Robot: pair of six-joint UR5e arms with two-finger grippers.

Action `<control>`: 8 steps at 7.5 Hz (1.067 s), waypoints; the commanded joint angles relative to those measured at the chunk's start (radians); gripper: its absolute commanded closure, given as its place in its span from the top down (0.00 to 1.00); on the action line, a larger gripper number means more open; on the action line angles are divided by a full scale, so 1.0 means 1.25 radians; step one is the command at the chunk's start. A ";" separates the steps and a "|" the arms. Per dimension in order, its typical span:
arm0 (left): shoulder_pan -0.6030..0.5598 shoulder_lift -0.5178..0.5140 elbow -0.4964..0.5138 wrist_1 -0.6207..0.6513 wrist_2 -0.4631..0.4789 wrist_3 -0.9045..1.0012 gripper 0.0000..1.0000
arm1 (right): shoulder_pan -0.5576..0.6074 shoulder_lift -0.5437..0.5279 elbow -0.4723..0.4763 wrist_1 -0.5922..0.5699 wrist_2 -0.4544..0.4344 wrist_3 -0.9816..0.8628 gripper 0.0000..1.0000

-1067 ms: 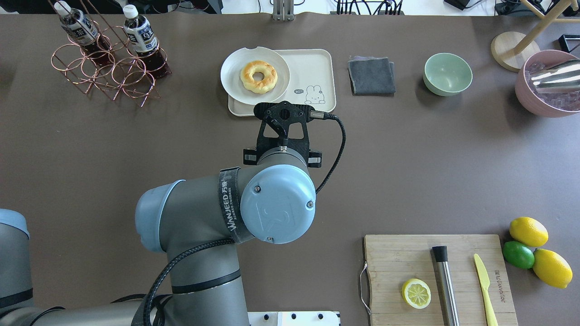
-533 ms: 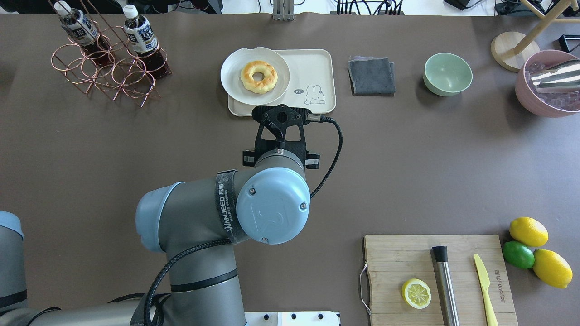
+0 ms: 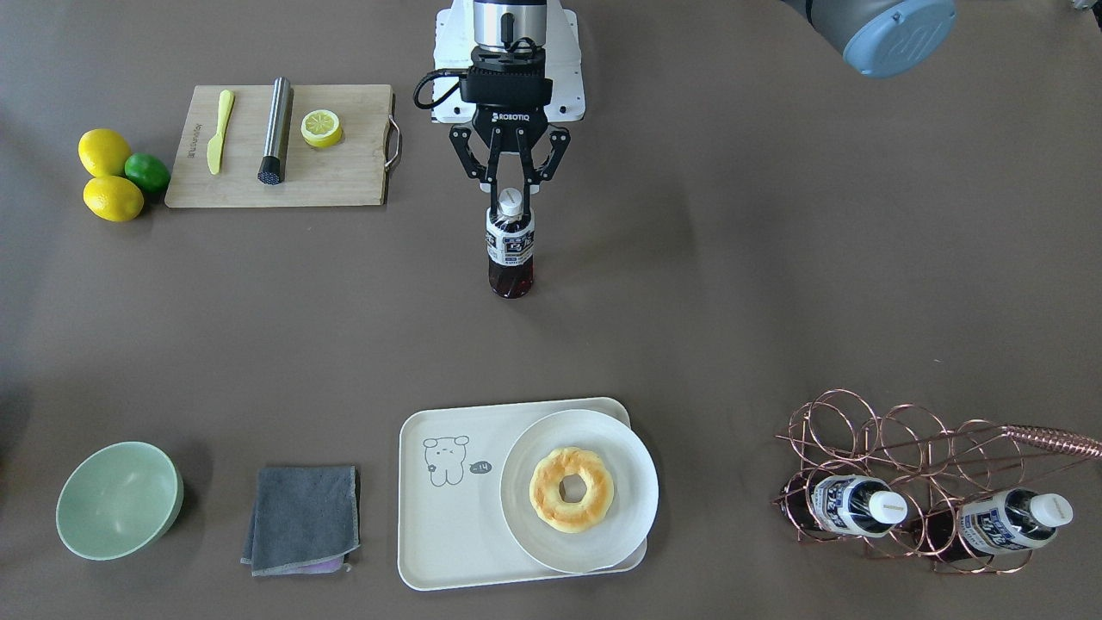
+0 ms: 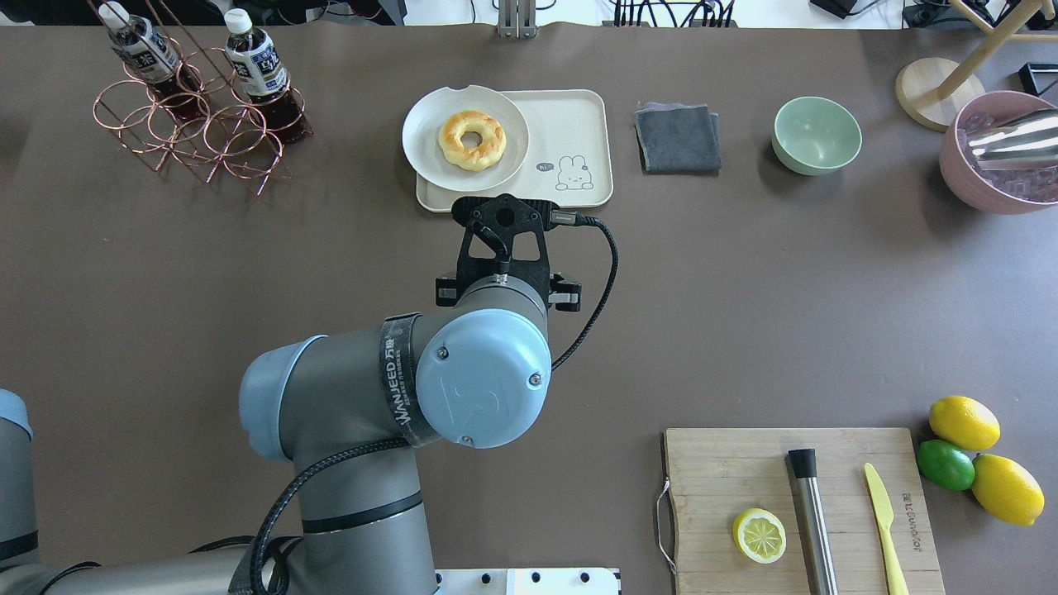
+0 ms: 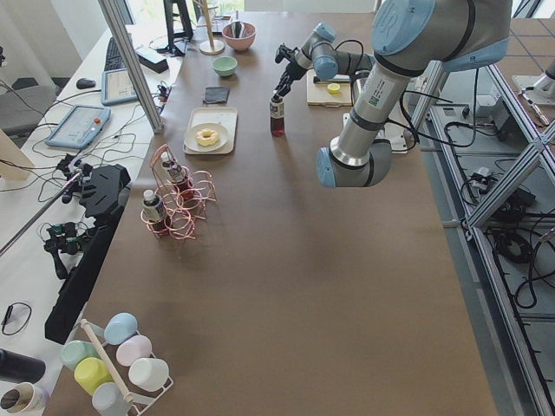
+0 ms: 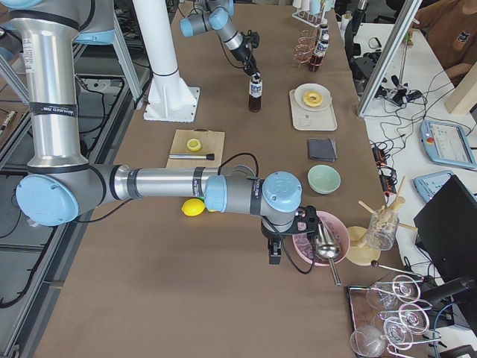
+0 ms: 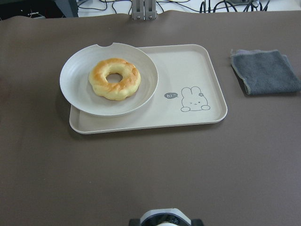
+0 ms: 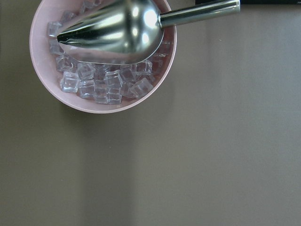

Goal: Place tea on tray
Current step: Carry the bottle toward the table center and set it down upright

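Observation:
The tea [image 3: 510,247] is a small clear bottle of reddish-brown liquid with a white cap, upright near the middle of the table. My left gripper [image 3: 510,196] is shut on its cap from above. Whether the bottle's base touches the table I cannot tell. In the overhead view my left arm [image 4: 483,376] hides the bottle. The cream tray [image 3: 448,517] lies across the table from it, with free room on its bunny-drawing side [image 7: 193,70]. The tea's cap [image 7: 164,219] shows at the left wrist view's bottom edge. My right gripper [image 6: 273,252] hangs by a pink bowl; I cannot tell its state.
A white plate [image 3: 633,469] with a doughnut [image 3: 571,488] fills the tray's other half. Two more bottles [image 3: 852,505] rest in a copper wire rack [image 3: 861,430]. A grey cloth [image 3: 301,517], green bowl [image 3: 116,499], cutting board [image 3: 344,176] and ice bowl [image 8: 169,56] lie around.
My left arm has drifted to the left and slightly back toward the robot's base in the overhead view, away from the tray. Everything else on the table stays put.

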 commanded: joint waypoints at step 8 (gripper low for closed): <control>-0.183 0.065 -0.084 -0.033 -0.158 0.115 0.97 | 0.000 0.006 0.018 0.000 0.005 0.018 1.00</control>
